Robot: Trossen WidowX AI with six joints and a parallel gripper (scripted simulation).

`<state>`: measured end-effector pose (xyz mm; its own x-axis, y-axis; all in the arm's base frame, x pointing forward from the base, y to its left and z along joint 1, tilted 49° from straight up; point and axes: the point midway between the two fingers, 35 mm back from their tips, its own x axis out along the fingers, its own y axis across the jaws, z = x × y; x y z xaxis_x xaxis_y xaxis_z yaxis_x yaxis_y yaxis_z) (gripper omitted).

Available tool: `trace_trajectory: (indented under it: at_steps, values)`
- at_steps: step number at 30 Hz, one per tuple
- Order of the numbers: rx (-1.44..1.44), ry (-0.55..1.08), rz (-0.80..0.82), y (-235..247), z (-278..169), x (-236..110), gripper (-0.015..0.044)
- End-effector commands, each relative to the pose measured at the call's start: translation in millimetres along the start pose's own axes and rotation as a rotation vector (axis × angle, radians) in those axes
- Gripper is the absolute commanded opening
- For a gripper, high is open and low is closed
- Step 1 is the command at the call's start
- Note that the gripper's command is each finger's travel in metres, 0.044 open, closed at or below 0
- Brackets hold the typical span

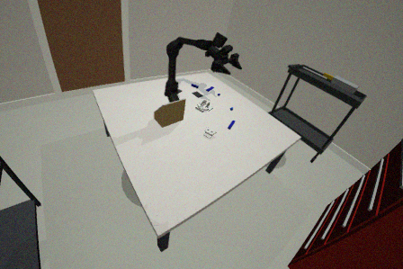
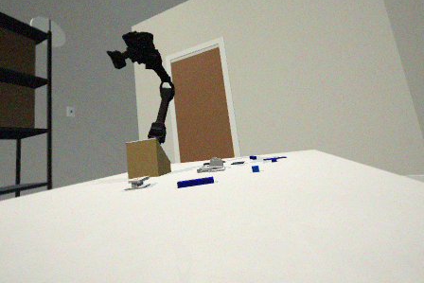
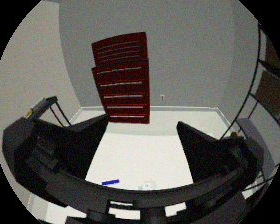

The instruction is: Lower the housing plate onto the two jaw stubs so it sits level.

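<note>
The matte white bench (image 1: 180, 169) (image 2: 237, 230) (image 3: 141, 150) is partly blocked by the end effector (image 1: 235, 70) (image 2: 113, 59) (image 3: 144, 121) in the wrist view; that black gripper is spread wide, holding nothing, high above. One tan, angular block (image 1: 171, 114) (image 2: 143, 158) stands there. Near it lie a gray cluster (image 1: 203, 106) (image 2: 213, 166) and a smaller gray piece (image 1: 210, 133) (image 2: 137, 183) (image 3: 147, 185) (which includes the housing plate, I cannot tell). Three blue bars (image 1: 231, 124) (image 2: 195, 183) (image 3: 110, 182), then two tiny blue pieces (image 1: 231, 109) (image 2: 256, 168), lie beyond.

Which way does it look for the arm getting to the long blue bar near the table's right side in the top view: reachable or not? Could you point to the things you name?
Probably yes: the gripper (image 1: 236, 71) (image 2: 114, 60) (image 3: 144, 121) is open and raised, and nothing appears to stand over the blue bar (image 1: 231, 124) (image 2: 195, 182) (image 3: 110, 182).
</note>
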<state>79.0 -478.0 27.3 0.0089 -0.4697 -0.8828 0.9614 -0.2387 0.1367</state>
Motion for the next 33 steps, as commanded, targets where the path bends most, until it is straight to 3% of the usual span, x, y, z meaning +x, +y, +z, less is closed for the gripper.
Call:
trace_trajectory:
  at_steps: [1, 33]
  values:
    - [0.044, 0.065, -0.004, 1.3, -18.6, 12.4, 0.044]
    - [0.411, 0.52, -0.188, -11.8, -159.1, 73.2, 0.044]
